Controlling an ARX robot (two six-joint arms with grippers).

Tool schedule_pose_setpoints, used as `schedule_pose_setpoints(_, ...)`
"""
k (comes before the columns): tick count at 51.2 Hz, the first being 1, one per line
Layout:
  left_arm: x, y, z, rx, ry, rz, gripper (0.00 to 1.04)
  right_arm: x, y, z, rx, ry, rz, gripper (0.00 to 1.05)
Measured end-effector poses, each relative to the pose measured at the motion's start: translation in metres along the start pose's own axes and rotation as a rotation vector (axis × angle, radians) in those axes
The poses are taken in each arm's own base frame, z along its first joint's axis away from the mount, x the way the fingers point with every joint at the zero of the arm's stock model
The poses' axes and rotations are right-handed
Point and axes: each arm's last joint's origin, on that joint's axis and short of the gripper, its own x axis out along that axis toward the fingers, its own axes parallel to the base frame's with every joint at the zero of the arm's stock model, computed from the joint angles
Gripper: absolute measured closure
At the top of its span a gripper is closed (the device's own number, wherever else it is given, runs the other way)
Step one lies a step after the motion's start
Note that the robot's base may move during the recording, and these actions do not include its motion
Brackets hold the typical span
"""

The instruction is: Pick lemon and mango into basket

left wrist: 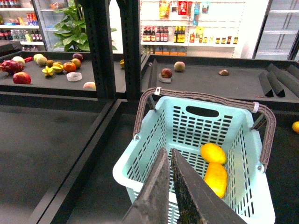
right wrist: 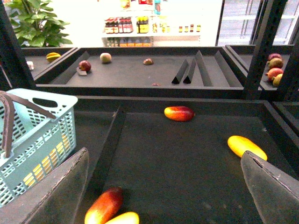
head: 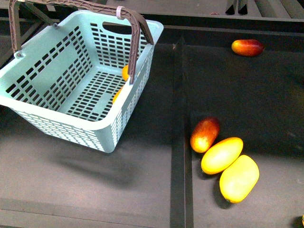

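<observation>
The teal basket [head: 61,126] stands at the left of the dark shelf, its brown handle raised. Two lemons lie inside against one wall, one lemon [left wrist: 213,153] just beyond the other lemon [left wrist: 216,178]; in the front view a lemon [head: 125,72] shows partly behind the handle. My left gripper [left wrist: 167,153] hovers over the basket's near rim [left wrist: 126,168], shut and holding nothing. Right of the divider lie a red-yellow mango [head: 204,134] and two yellow mangoes [head: 222,155], [head: 239,178]. My right gripper [right wrist: 164,155] hangs open above the shelf beyond them, empty. Neither gripper shows in the front view.
A red mango [head: 247,47] lies at the back right, and another yellow mango [right wrist: 246,146] lies near my right finger. A raised divider strip [head: 178,142] runs between basket and mangoes. Black uprights [left wrist: 100,46] and further fruit shelves stand behind.
</observation>
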Motion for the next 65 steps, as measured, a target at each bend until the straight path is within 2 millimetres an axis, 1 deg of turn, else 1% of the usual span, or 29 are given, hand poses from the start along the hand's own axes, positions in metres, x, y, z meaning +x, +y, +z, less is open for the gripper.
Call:
schedule_pose_setpoints(3,-0.0052,0.0000,-0.0033,0.000,0.023,-0.001,1.02,0.0000,0.0000,0.0000,0.000,0.000,0.000,0.09)
schedule_pose_setpoints(7,-0.0085,0.0000,-0.0016,0.000,-0.003,-0.001,1.02,0.0000,0.0000,0.0000,0.000,0.000,0.000,0.09)
schedule_pose_setpoints(32,-0.0089,0.0000,-0.0016,0.000,-0.005,-0.001,1.02,0.0000,0.0000,0.0000,0.000,0.000,0.000,0.09)
schedule_pose_setpoints(33,-0.0089,0.0000,-0.0016,0.000,-0.005,-0.001,1.00,0.0000,0.0000,0.0000,0.000,0.000,0.000,0.09)
schedule_pose_setpoints(34,-0.0089,0.0000,-0.0016,0.000,-0.005,-0.001,0.95,0.0000,0.0000,0.0000,0.000,0.000,0.000,0.09)
schedule_pose_setpoints(35,-0.0089,0.0000,-0.0016,0.000,-0.005,-0.001,0.92,0.0000,0.0000,0.0000,0.000,0.000,0.000,0.09)
schedule_pose_setpoints(36,-0.0089,0.0000,-0.0016,0.000,-0.005,-0.001,0.85,0.0000,0.0000,0.0000,0.000,0.000,0.000,0.09)
schedule_pose_setpoints(38,-0.0089,0.0000,-0.0016,0.000,-0.005,-0.001,0.76,0.0000,0.0000,0.0000,0.000,0.000,0.000,0.09)
schedule_pose_setpoints(44,-0.0089,0.0000,-0.0016,0.000,-0.005,-0.001,0.44,0.0000,0.0000,0.0000,0.000,0.000,0.000,0.09)
schedule_pose_setpoints(55,-0.0089,0.0000,-0.0016,0.000,-0.005,-0.001,0.07,0.0000,0.0000,0.0000,0.000,0.000,0.000,0.09)
schedule_pose_setpoints(56,-0.0089,0.0000,-0.0016,0.001,-0.005,-0.001,0.06,0.0000,0.0000,0.0000,0.000,0.000,0.000,0.09)
schedule_pose_setpoints(59,-0.0089,0.0000,-0.0016,0.002,-0.005,-0.001,0.08,0.0000,0.0000,0.0000,0.000,0.000,0.000,0.09)
schedule_pose_setpoints(65,-0.0089,0.0000,-0.0016,0.002,-0.005,-0.001,0.07,0.0000,0.0000,0.0000,0.000,0.000,0.000,0.09)
